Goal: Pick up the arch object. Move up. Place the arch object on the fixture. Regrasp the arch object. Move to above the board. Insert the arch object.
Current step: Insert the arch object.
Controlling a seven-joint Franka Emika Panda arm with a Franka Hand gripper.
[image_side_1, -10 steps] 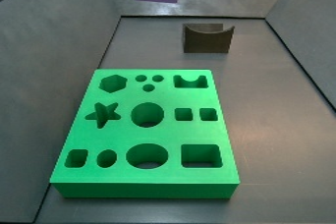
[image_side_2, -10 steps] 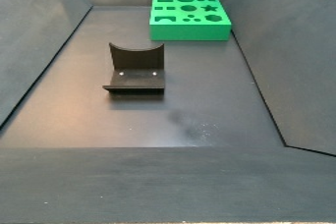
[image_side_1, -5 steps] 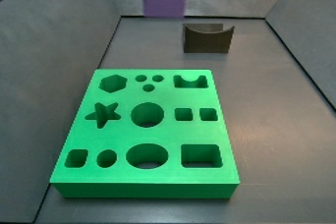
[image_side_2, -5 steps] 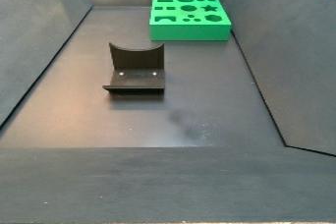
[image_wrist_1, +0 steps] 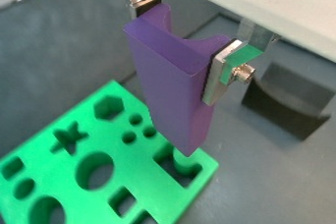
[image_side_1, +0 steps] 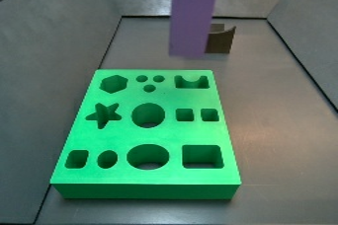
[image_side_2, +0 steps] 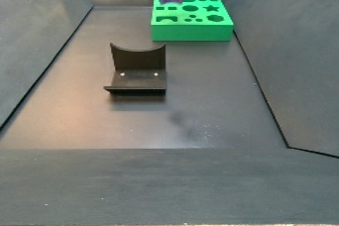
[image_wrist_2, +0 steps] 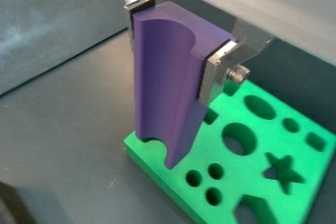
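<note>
The hand point(image_wrist_2: 178, 33) grips the arch object point(image_wrist_2: 168, 81) upright, its lower end still in the air above the arch cut-out of the board point(image_wrist_2: 250, 174). The fixture point(image_side_2: 134, 69) sits mid-frame.

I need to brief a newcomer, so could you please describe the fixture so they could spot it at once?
Start from the bright green board. Apart from it, on the dark floor, stands the fixture: a small dark bracket with a curved notch on top. It is neither green nor tall and purple like the arch object.
</note>
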